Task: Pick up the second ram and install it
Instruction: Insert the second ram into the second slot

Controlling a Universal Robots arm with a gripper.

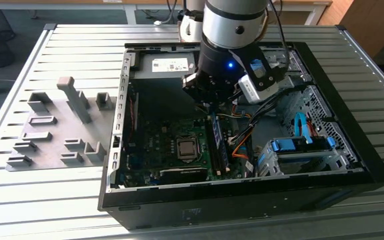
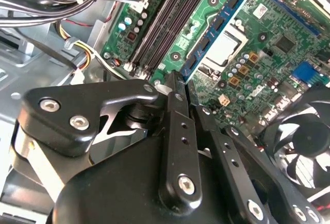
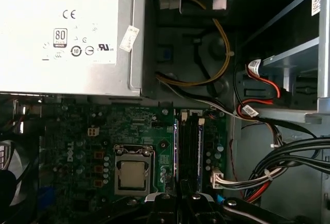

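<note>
Gripper (image 2: 175, 87) is pinched nearly shut, most likely on the top edge of the seated ram (image 2: 219, 26) in its motherboard (image 2: 289, 38) slot; looks installed, maybe final press-down left.

Blue-green second ram (image 2: 216, 26), dark chips

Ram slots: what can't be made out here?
- Exterior view: the gripper covers one end of the ram slots.
- Second wrist view: the gripper hides whatever lies under its tip.
- First wrist view: the slots are too dark to count sticks; the gripper cuts off one end.
</note>
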